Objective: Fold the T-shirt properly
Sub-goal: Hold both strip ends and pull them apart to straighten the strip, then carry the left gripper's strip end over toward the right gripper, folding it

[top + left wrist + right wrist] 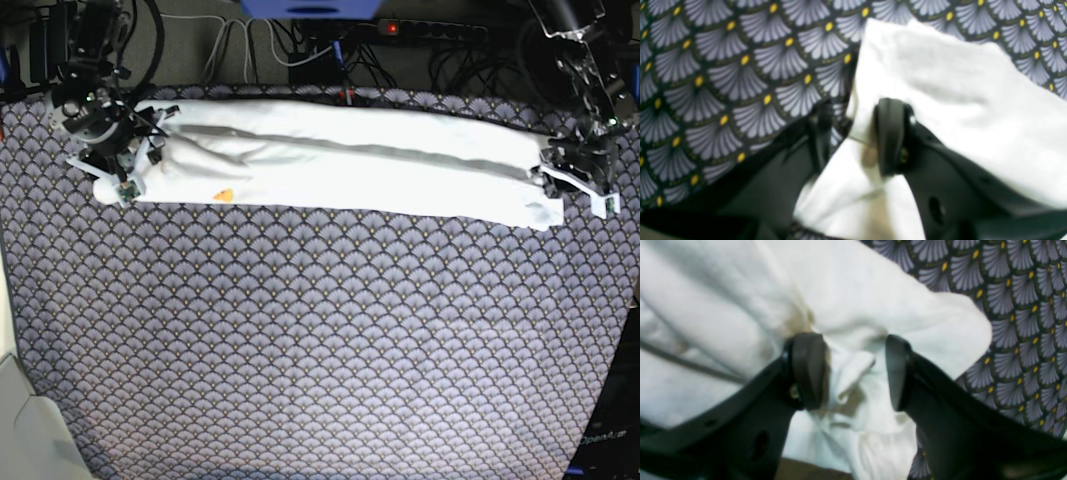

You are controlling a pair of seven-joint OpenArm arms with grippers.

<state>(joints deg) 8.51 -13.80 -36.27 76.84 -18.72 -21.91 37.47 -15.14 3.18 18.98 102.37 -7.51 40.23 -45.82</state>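
Along the far edge of the bench [300, 350], which is covered in a fan-patterned cloth, the T-shirt [340, 160] lies folded into one long narrow band running left to right, its plain white side up with only a small orange fleck of print peeping out near the left. It lies between the two arms, and the band is straight and flat before the next fold across its length.

At the band's left end the right hand [853, 370] sits low over the cloth. Its jaws stand apart with a bunched fold of white fabric between them, and one pad [808, 370] presses against that fold; I judge it to be part open around the shirt's end rather than grasping it.

At the right end the left hand [853, 140] reaches down from the far right, wrist bent toward the bench. A corner of the shirt passes between its jaws, not yet gripped.
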